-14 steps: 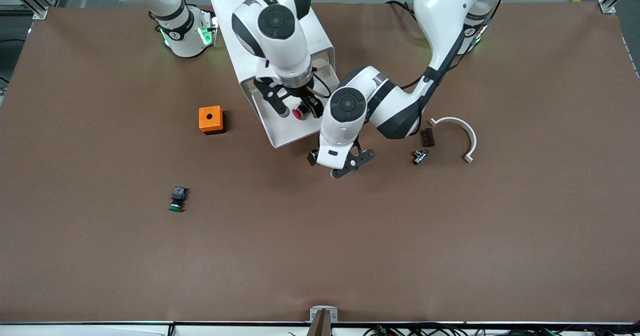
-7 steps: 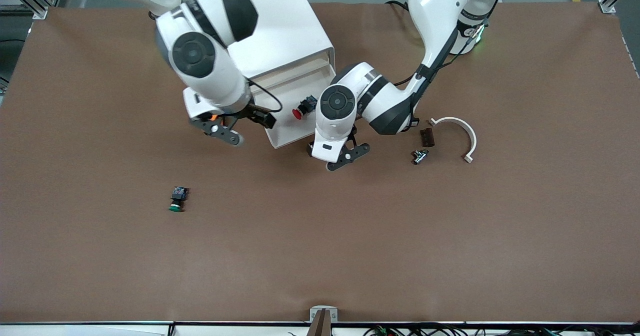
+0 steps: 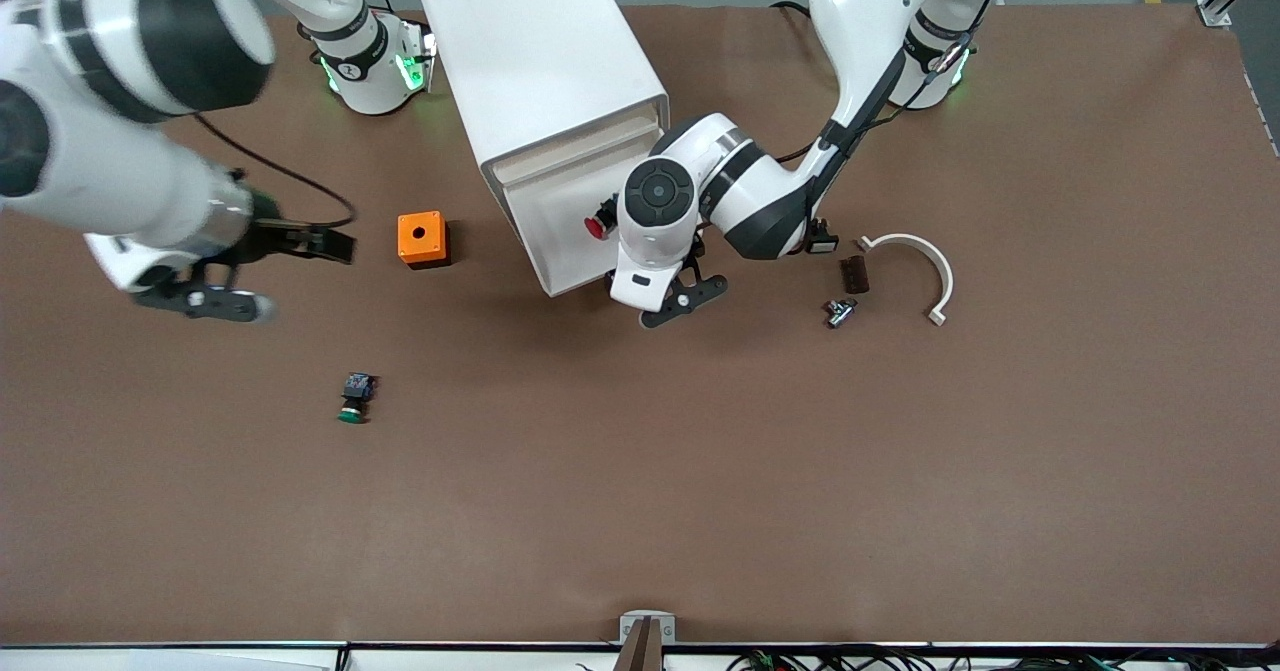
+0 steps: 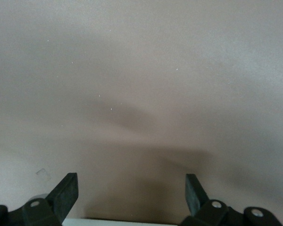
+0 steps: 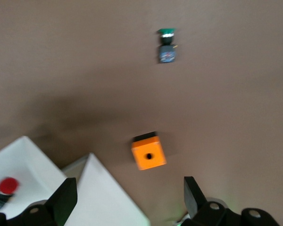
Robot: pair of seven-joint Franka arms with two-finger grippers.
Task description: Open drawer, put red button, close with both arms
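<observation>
The top drawer (image 3: 556,251) of the white cabinet (image 3: 540,61) stands pulled out. The red button (image 3: 600,224) lies in it, partly hidden by the left arm's wrist, and it also shows in the right wrist view (image 5: 7,186). My left gripper (image 3: 668,303) is open and empty, low at the drawer's front edge, over bare table (image 4: 132,188). My right gripper (image 3: 262,273) is open and empty, raised over the table toward the right arm's end, beside the orange box (image 3: 422,239); in its wrist view (image 5: 129,193) the jaws frame the cabinet corner.
A green-capped button (image 3: 354,398) lies nearer the front camera than the orange box; both show in the right wrist view, button (image 5: 166,44) and box (image 5: 149,154). A white curved piece (image 3: 941,262), a dark brown block (image 3: 853,273) and a small metal part (image 3: 838,311) lie toward the left arm's end.
My right gripper let go of the red button in the drawer and swung away toward the right arm's end of the table. My left gripper shifted slightly toward the drawer's front.
</observation>
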